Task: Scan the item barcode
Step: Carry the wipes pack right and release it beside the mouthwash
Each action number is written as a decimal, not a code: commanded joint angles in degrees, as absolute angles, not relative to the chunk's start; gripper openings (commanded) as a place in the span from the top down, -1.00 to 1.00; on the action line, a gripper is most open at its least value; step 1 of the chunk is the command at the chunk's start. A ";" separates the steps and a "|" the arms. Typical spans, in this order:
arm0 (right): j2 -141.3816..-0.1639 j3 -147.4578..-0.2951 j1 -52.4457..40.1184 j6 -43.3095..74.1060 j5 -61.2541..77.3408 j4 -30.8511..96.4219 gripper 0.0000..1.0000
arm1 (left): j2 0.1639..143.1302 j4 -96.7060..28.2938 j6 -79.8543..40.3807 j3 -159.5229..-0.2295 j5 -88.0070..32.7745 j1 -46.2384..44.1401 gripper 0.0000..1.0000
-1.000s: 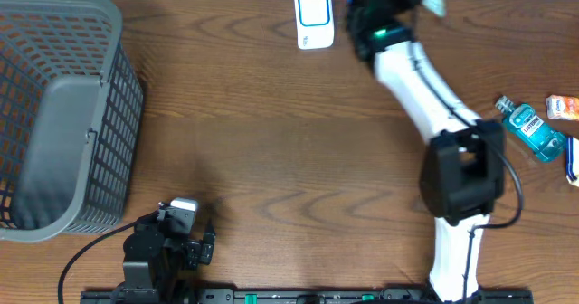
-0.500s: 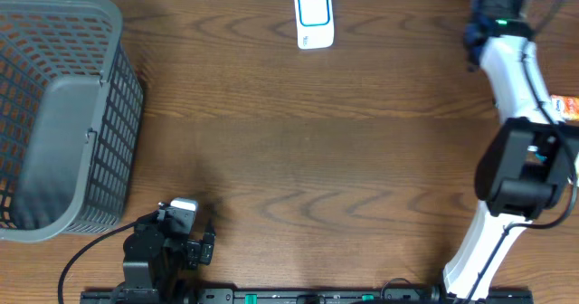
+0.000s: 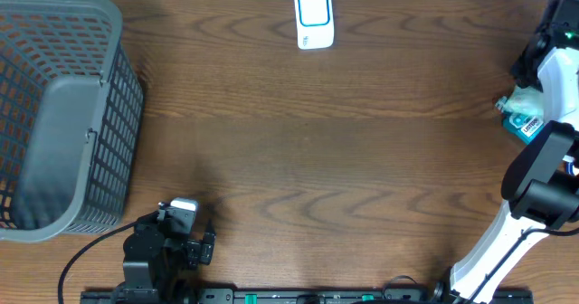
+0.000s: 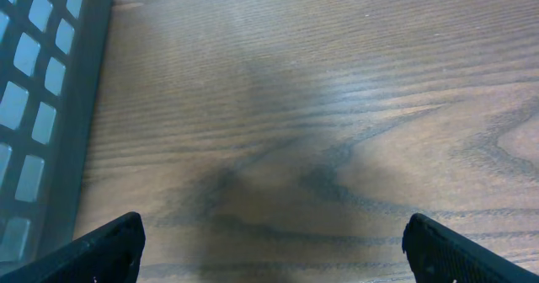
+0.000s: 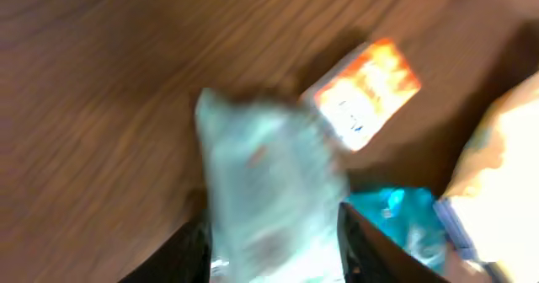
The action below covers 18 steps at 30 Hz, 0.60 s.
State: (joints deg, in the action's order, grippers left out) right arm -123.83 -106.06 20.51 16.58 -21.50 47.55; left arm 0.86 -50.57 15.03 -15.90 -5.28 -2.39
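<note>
The item, a pale green packet (image 5: 269, 182), sits blurred between the fingers of my right gripper (image 5: 271, 253), whose jaws stand partly apart on either side of it. Whether they still touch it I cannot tell. From overhead the packet (image 3: 525, 100) shows at the table's far right edge, under the right gripper (image 3: 532, 80). The white and blue scanner (image 3: 314, 19) stands at the back centre, far to the left of it. No barcode shows. My left gripper (image 4: 269, 253) hangs wide open over bare wood near the front left (image 3: 206, 242).
A grey mesh basket (image 3: 63, 114) fills the left side; its wall (image 4: 42, 106) is close to the left gripper. Below the packet lie an orange box (image 5: 366, 93), a teal bottle (image 5: 396, 216) and a yellowish pack (image 5: 505, 165). The teal bottle (image 3: 531, 128) also shows from overhead.
The right arm swung from beside the scanner at the back centre to the far right edge with the packet, and its jaws have parted. The left arm has not moved.
</note>
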 commanded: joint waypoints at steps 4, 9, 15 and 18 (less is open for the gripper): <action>-118.83 -105.91 19.75 21.87 -4.58 49.30 -0.48 | 0.62 -52.23 14.92 -15.07 -5.39 -2.20 -0.96; -111.96 -105.91 18.94 21.82 4.78 50.46 -0.89 | 0.62 -52.23 14.92 -15.07 -5.39 -2.20 -0.96; -99.61 -105.91 15.90 17.28 15.46 52.80 -0.59 | 0.62 -52.23 14.92 -15.07 -5.39 -2.20 -0.96; -92.07 -105.91 14.04 16.64 15.38 53.49 -0.66 | 0.62 -52.23 14.92 -15.07 -5.39 -2.20 -0.96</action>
